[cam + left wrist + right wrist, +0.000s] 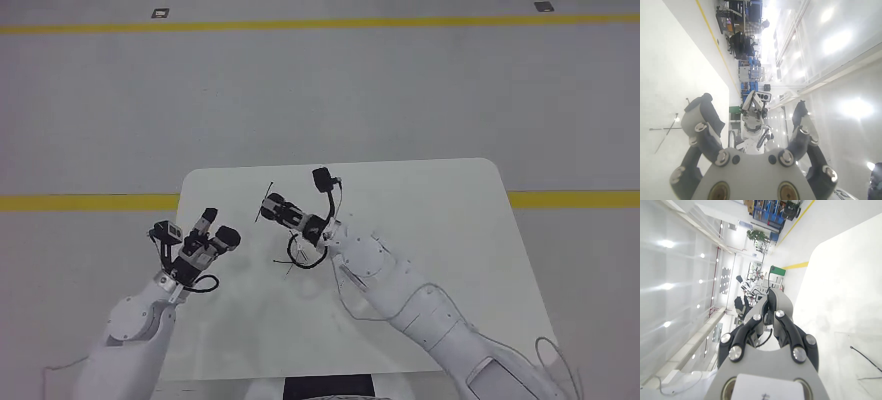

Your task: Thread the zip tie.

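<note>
A thin black zip tie (pixel 267 194) sticks out of my right gripper (pixel 270 211), which is shut on it above the far left part of the white table (pixel 430 200). In the right wrist view the zip tie (pixel 769 279) rises as a straight strip from between the closed fingertips of the right gripper (pixel 770 297). My left gripper (pixel 221 228) hovers a short way to the left of it, open and holding nothing. The left wrist view looks between the spread fingers of the left gripper (pixel 753 102) toward the right gripper (pixel 753 106) farther off.
Loose black zip ties (pixel 296 262) lie crossed on the table just below the right gripper, and the zip ties (pixel 668 128) also lie flat beside the left fingers. Zip ties lie on the tabletop in the right wrist view. The table's right half is bare.
</note>
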Controlling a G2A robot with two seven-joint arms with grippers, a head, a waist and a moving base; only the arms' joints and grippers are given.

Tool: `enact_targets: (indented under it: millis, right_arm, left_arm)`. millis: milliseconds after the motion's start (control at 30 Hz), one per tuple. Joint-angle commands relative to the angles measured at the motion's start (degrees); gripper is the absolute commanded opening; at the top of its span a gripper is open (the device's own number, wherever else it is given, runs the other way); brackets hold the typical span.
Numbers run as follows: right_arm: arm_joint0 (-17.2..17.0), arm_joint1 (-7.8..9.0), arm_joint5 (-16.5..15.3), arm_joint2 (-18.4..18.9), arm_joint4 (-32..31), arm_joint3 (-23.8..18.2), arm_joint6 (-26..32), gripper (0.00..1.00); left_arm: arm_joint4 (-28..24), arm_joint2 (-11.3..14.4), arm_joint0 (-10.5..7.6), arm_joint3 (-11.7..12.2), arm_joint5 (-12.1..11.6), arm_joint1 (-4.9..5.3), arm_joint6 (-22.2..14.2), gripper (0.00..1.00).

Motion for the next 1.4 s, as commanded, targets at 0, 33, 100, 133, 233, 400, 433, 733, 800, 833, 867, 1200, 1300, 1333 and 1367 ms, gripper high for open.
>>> enact_targets:
  millis: [0, 33, 100, 133, 233, 400, 433, 733, 800, 833, 867, 1200, 1300, 1333, 1367]
  right_arm:
    - [-0.6, -0.4, 1.3, -0.6, 0.1, -0.2, -2.1, 0.0]
    - [-0.8, -0.6, 2.0, -0.8, 0.3, -0.2, -2.9, 0.0]
    - [-1.0, -1.08, 3.0, -1.6, 0.7, 0.0, -3.6, 0.0]
    - [-0.9, -1.21, 2.8, -1.6, 0.4, 0.0, -4.3, 0.0]
    - [-0.9, -1.21, 2.8, -1.6, 0.4, 0.0, -4.3, 0.0]
    - [-0.9, -1.21, 2.8, -1.6, 0.4, 0.0, -4.3, 0.0]
    - [-1.2, -1.21, 3.0, -1.7, -0.1, -0.4, -4.6, 0.0]
    - [-3.1, -1.91, 6.2, -3.1, -4.2, -3.2, -8.4, 0.0]
    - [-3.1, -1.91, 6.2, -3.1, -4.2, -3.2, -8.4, 0.0]
    - [-3.1, -1.91, 6.2, -3.1, -4.2, -3.2, -8.4, 0.0]
    - [-3.1, -1.91, 6.2, -3.1, -4.2, -3.2, -8.4, 0.0]
    - [-5.1, -1.82, 7.5, -2.0, -6.8, -4.6, -9.2, 0.0]
    - [-5.5, -1.88, 7.5, -1.7, -7.0, -4.8, -9.2, 0.0]
    - [-5.6, -1.92, 7.5, -1.6, -7.1, -4.9, -9.3, 0.0]
    - [-5.8, -1.96, 7.5, -1.6, -7.2, -5.0, -9.4, 0.0]
  left_arm:
    - [-0.2, 0.1, -0.04, 0.0, 0.0, -0.69, -0.8, 1.0]
    - [-0.2, 0.1, -0.05, 0.2, 0.0, -0.99, -1.4, 1.0]
    - [-0.5, 0.2, -0.22, 0.1, 0.0, -1.69, -4.1, 1.0]
    - [-0.5, 0.2, -0.22, 0.1, 0.0, -1.69, -4.1, 1.0]
    - [-0.5, 0.2, -0.22, 0.1, 0.0, -1.69, -4.1, 1.0]
    - [-0.4, 0.2, -0.28, 0.1, 0.0, -1.7, -3.8, 1.0]
    - [0.0, 0.4, -0.48, -0.2, 0.0, -1.77, -2.8, 1.0]
    - [3.2, 2.8, -0.73, -1.4, 0.0, -2.67, -0.5, 1.0]
    - [3.2, 2.8, -0.73, -1.4, 0.0, -2.67, -0.5, 1.0]
    - [3.2, 2.8, -0.73, -1.4, 0.0, -2.67, -0.5, 1.0]
    - [3.2, 2.8, -0.73, -1.4, 0.0, -2.67, -0.5, 1.0]
    - [3.1, 4.0, -1.46, 0.0, 0.4, -2.64, 1.3, 0.9]
    - [3.4, 4.2, -1.74, 0.5, 0.4, -2.55, 1.4, 0.58]
    - [3.4, 4.2, -1.85, 0.7, 0.5, -2.53, 1.6, 0.51]
    - [3.4, 4.3, -1.92, 0.8, 0.5, -2.51, 1.7, 0.47]
